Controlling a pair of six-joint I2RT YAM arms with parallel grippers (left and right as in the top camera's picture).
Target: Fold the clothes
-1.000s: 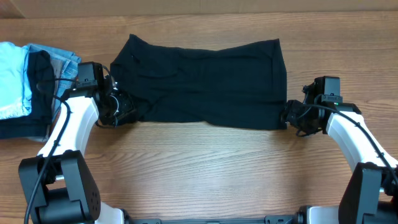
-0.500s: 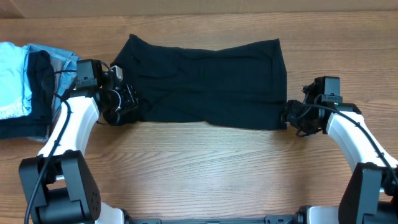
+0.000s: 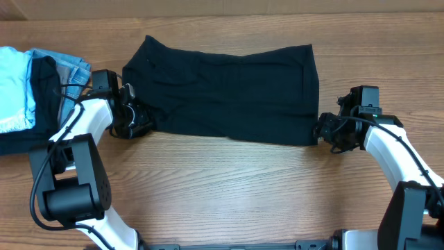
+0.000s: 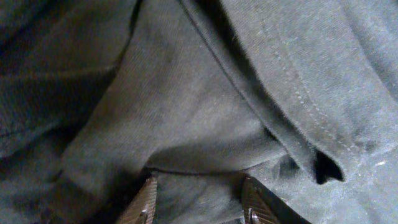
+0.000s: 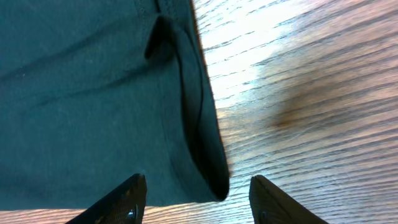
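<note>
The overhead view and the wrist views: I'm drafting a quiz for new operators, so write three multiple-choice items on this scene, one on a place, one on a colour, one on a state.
1. Where does the pile of folded clothes lie?
A. beside the left arm
B. beside the right arm
C. on top of the spread garment

2. What colour is the spread garment?
A. white
B. black
C. red

3. How is the right claw?
A. shut on bare wood
B. holding the garment up in the air
C. open, astride the garment's edge

Key: 1 A, the overhead view shows the pile next to that arm. 2 B, the cloth reads black from above. 3 C, the right wrist view shows the fingers apart with the hem between them.
</note>
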